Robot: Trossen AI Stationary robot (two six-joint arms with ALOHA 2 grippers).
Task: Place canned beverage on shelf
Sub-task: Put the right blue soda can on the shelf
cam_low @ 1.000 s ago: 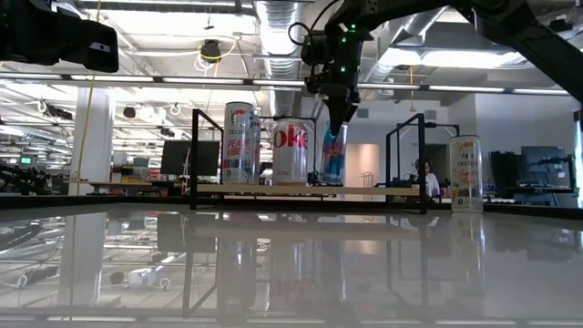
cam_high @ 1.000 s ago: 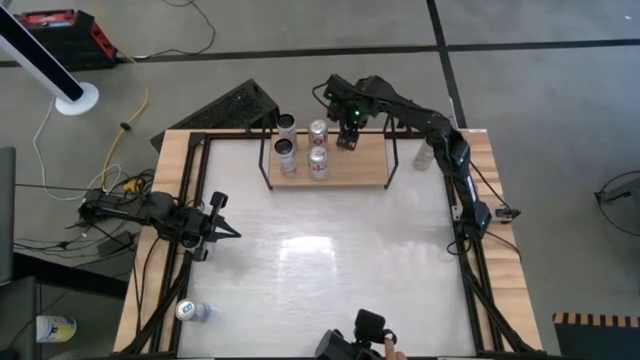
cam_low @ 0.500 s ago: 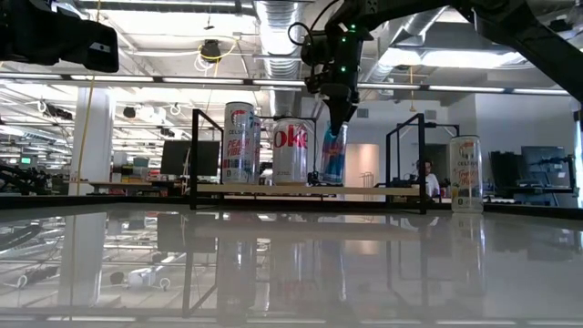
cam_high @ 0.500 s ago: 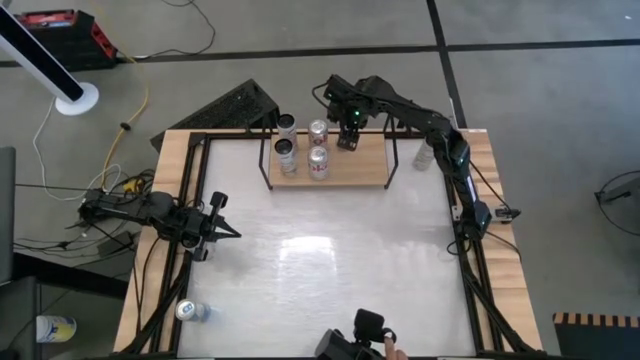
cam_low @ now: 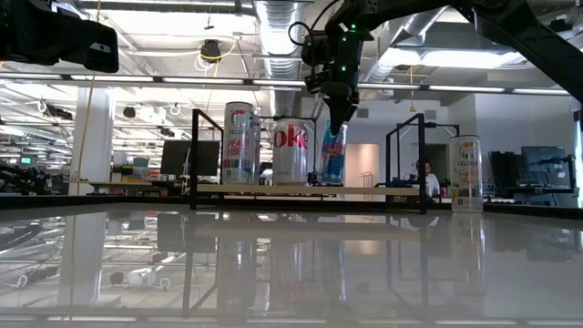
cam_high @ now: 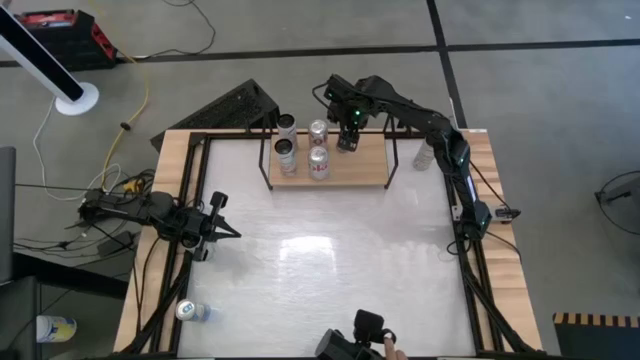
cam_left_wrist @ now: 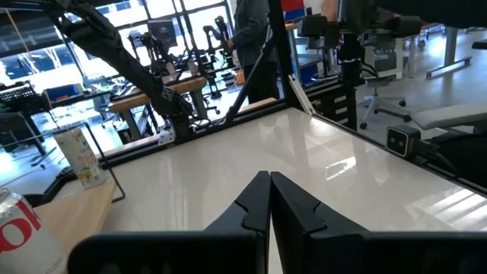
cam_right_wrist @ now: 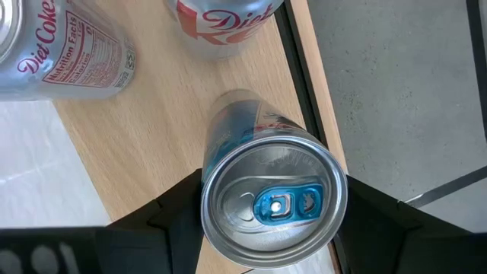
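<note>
Nothing has moved over the past second: the right end effector (cam_high: 346, 139) still grips the blue slim can (cam_right_wrist: 266, 199) upright on the shelf (cam_high: 365, 170), beside two Diet Coke cans (cam_high: 318, 163). Release looks due next, while the left end effector (cam_high: 228, 232) waits shut over the worktop (cam_high: 330, 270).

Black keyboard (cam_high: 232, 107) on floor; person (cam_low: 425, 179) in background.

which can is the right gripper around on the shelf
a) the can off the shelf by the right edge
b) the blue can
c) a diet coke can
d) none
b: in the right wrist view the right gripper has its fingers on both sides of the blue can, standing on the shelf.
</note>
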